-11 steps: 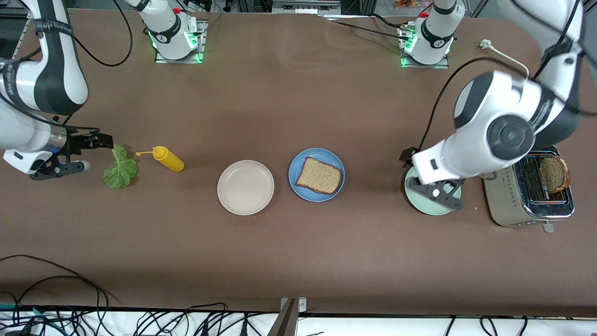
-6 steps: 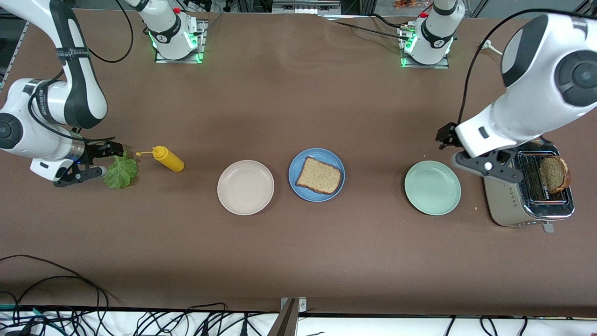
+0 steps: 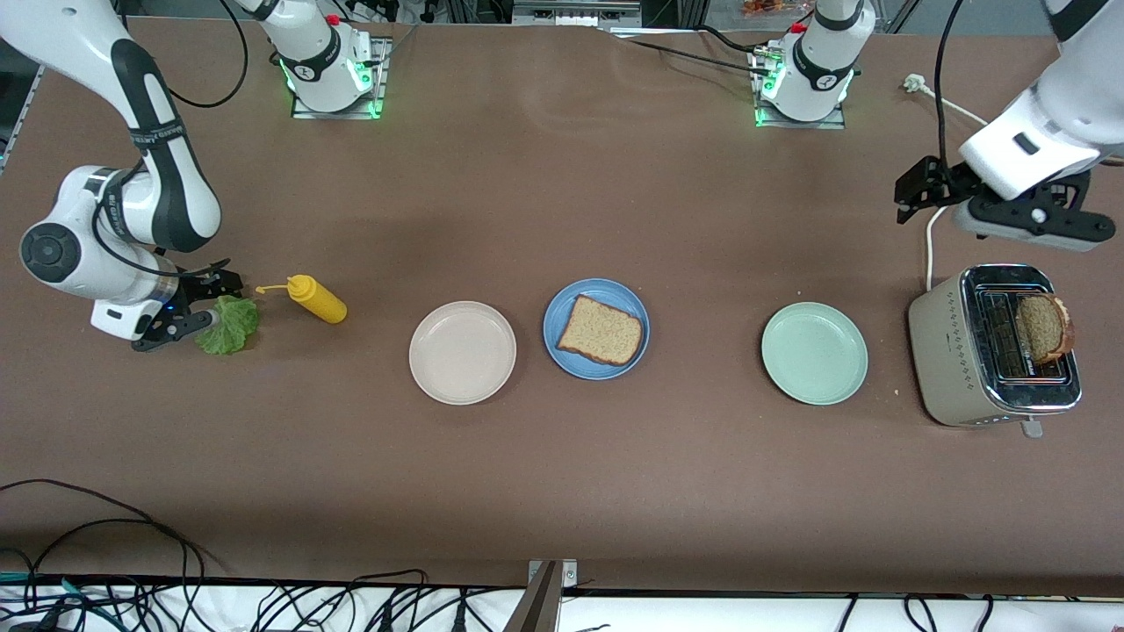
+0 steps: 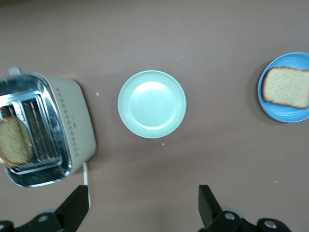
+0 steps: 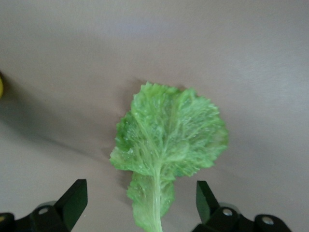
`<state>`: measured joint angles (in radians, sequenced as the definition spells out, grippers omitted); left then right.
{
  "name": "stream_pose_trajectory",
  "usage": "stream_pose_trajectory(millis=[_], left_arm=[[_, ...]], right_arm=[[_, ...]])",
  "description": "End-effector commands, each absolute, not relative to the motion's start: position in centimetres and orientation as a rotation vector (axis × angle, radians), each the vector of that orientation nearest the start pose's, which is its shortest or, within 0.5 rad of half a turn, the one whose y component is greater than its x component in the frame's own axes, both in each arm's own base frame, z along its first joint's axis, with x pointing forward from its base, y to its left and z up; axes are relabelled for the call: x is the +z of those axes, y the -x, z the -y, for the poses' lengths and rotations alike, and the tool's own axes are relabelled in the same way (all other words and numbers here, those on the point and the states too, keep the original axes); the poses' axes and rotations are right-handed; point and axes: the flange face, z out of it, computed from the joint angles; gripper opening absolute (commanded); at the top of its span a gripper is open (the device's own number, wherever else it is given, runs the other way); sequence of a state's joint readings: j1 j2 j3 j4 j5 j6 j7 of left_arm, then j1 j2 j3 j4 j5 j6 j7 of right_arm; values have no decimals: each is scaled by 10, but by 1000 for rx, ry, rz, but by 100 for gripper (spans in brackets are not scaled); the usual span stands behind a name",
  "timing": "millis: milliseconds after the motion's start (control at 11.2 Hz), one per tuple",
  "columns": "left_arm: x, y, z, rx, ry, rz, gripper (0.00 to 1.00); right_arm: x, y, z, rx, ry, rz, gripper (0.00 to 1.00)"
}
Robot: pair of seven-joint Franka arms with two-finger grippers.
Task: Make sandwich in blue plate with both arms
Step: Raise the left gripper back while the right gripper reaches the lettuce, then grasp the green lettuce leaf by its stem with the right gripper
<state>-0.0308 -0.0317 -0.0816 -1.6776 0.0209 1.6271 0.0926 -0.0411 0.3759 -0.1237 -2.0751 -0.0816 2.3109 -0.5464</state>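
On the table [image 3: 562, 491], the blue plate [image 3: 559, 344] holds one bread slice [image 3: 601, 331], with a cream plate [image 3: 462, 352] at its 9 o'clock and a mint plate [image 3: 814, 353] at its 3 o'clock. Toward the right arm's end, the right gripper [image 3: 207, 302] hangs low over the lettuce leaf [image 3: 230, 326], fingers apart, a yellow bottle [image 3: 317, 298] just beside the leaf. The left gripper [image 3: 913, 190] hovers with fingers spread at 12 o'clock from the toaster [image 3: 953, 351], which holds a second slice [image 3: 1043, 328].

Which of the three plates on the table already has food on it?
The blue plate, the middle of the three, carries a bread slice. The cream plate and the mint-green plate beside it hold nothing.
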Motion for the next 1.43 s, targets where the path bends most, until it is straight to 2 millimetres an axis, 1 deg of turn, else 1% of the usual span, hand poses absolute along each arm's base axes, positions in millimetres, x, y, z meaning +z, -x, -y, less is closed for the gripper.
stream_pose_trajectory(millis=[0, 178, 267, 445, 534, 624, 713, 891, 980, 1336], left_arm=[[593, -538, 37, 12, 3201, -304, 100], [596, -547, 38, 53, 3180, -316, 100], [595, -548, 37, 61, 3158, -321, 100], [596, -548, 38, 59, 3154, -318, 100], [597, -549, 35, 54, 3154, -311, 100], [597, -549, 34, 54, 3155, -309, 100], [596, -550, 34, 59, 3155, -306, 100], [596, -550, 33, 59, 3156, -301, 100], [596, -550, 32, 59, 3156, -299, 100], [595, -549, 32, 69, 3156, -299, 100]], right_arm=[[208, -557, 107, 253, 3073, 801, 100], [203, -557, 107, 261, 3061, 830, 100], [194, -555, 108, 283, 3054, 832, 100], [186, -552, 112, 306, 3049, 819, 100], [185, -552, 112, 308, 3048, 819, 96], [182, -550, 116, 317, 3046, 811, 83], [179, -549, 115, 330, 3038, 821, 61], [177, -548, 119, 336, 3032, 825, 7], [177, -548, 120, 338, 3030, 823, 0], [179, -549, 120, 332, 3031, 821, 0]])
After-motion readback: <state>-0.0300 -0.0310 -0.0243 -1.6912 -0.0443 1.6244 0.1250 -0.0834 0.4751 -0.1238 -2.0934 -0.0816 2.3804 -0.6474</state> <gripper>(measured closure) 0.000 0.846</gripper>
